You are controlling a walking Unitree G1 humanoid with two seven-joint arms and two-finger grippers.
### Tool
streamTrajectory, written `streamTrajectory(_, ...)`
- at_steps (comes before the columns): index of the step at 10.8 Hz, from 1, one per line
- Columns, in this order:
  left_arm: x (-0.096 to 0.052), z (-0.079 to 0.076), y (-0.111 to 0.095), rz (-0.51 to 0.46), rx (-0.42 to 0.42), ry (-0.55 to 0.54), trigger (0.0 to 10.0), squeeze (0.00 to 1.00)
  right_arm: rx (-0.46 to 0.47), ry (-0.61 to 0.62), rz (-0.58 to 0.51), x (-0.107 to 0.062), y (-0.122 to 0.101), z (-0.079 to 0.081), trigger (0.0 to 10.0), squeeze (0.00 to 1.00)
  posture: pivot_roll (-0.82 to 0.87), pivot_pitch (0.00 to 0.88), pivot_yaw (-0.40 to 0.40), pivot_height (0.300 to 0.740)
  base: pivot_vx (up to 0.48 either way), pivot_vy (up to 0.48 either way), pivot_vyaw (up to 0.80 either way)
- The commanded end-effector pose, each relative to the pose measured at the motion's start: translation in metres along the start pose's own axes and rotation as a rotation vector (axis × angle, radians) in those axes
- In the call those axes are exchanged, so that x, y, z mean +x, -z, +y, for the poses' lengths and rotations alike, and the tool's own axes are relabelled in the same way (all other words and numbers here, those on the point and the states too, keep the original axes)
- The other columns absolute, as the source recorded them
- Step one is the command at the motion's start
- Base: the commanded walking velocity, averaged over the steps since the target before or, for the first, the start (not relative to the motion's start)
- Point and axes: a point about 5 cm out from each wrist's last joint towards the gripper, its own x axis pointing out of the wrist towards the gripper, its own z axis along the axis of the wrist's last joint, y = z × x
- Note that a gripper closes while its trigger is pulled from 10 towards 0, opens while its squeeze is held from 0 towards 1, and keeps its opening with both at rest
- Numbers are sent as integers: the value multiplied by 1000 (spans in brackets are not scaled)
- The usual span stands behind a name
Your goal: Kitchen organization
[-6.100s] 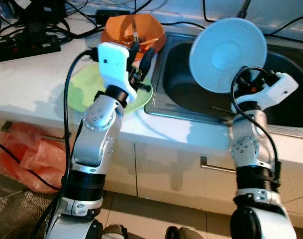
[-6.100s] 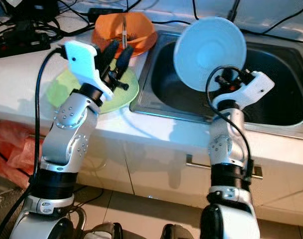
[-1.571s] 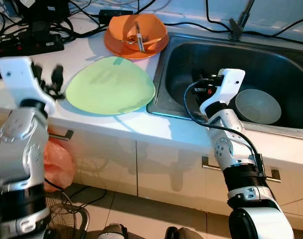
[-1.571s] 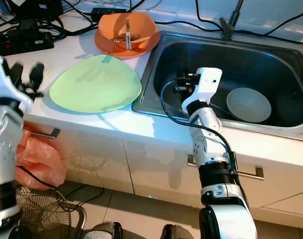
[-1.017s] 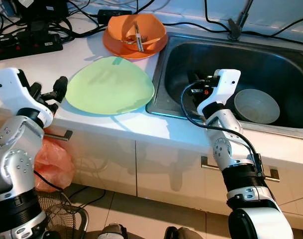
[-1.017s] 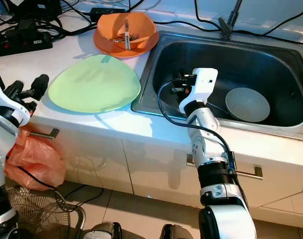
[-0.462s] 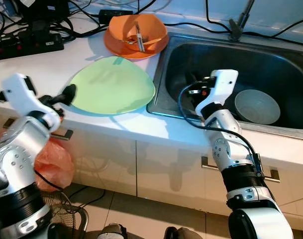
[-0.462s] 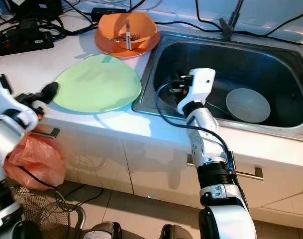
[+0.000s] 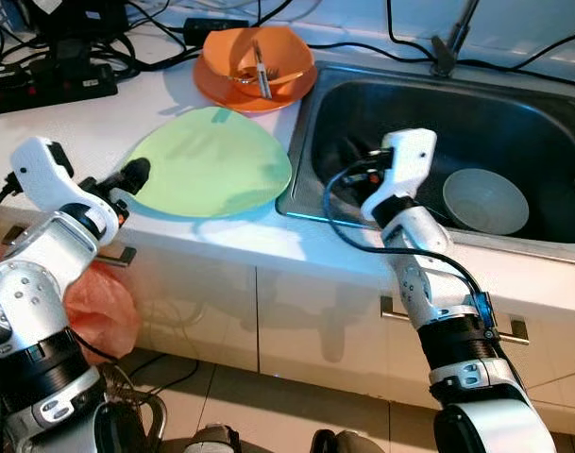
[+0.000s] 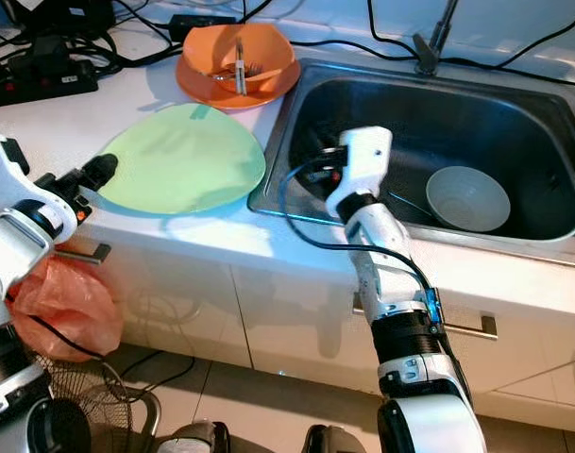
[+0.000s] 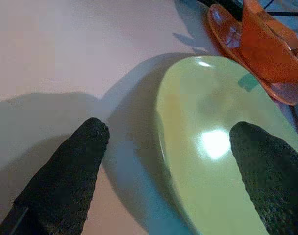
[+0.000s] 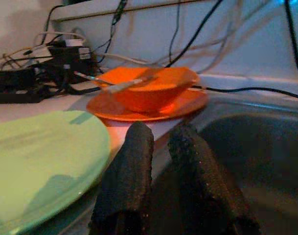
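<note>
Green plate [image 9: 211, 162] lies just ahead of the spread left claw [image 11: 168, 142], not yet gripped; right claw [image 12: 161, 147], slightly open, hangs empty above the sink [image 9: 514, 113] holding a bowl [image 9: 485, 200].

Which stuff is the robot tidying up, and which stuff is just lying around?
For the job: green plate, orange bowl on its orange plate, pale bowl in the sink, left tool, right tool.

Just lying around: power strip, cables, red bag.
</note>
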Motion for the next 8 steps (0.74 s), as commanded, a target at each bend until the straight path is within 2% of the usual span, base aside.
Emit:
streamTrajectory(1, 3, 1, 3, 34, -29, -22, 10000, 0, -19, -16, 3, 0, -4, 2, 10000, 0, 114, 128, -33, 740, 0, 0, 0)
streamTrajectory(4, 11, -12, 3, 72, -45, 9, 10000, 0, -46, -52, 4, 2, -8, 7, 10000, 0, 104, 133, -32, 740, 0, 0, 0)
streamTrajectory(6, 17, -25, 1, 95, -24, 44, 10000, 0, -123, -81, 16, 5, -11, 12, 10000, 0, 99, 141, -29, 740, 0, 0, 0)
streamTrajectory(7, 18, -27, 0, 99, -24, 47, 10000, 0, -142, -86, 20, 5, -12, 13, 10000, 0, 99, 141, -29, 740, 0, 0, 0)
streamTrajectory(8, 21, -32, 1, 112, -22, 56, 10000, 0, -300, -125, 60, 8, -10, 20, 10000, 0, 91, 147, -27, 740, 0, 0, 0)
